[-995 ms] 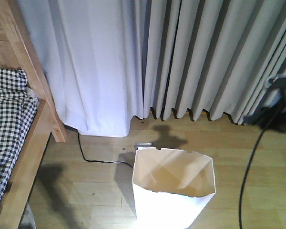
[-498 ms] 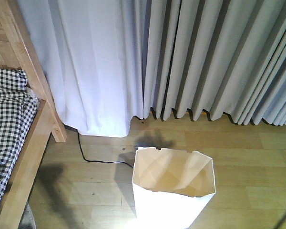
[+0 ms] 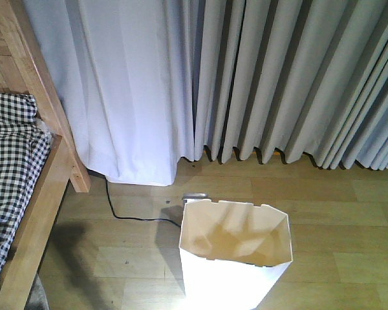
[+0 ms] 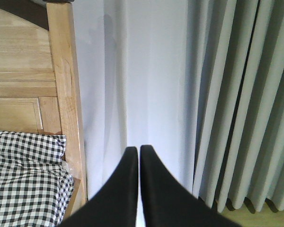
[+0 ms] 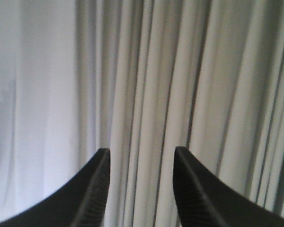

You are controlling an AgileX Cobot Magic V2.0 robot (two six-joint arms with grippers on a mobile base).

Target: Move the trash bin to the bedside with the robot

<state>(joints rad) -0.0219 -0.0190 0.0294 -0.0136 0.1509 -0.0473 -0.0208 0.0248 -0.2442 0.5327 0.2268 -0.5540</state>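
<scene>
The white trash bin (image 3: pixel 235 255) stands on the wood floor, well right of the bed frame (image 3: pixel 35 213). My left gripper (image 4: pixel 137 152) is pinched closed on nothing and my right gripper (image 5: pixel 141 158) is spread, both facing the curtains (image 3: pixel 246 77). I'd lower an arm to the bin's rim and slide it left gently, since thin walls flex.

Smooth plastic trash bin (image 3: pixel 236 271), wooden bedside (image 3: pixel 48 174)

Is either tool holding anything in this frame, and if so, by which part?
Nothing is held. The left tool is shut on nothing, the right tool is open and empty, and the trash bin stands free on the floor.
</scene>
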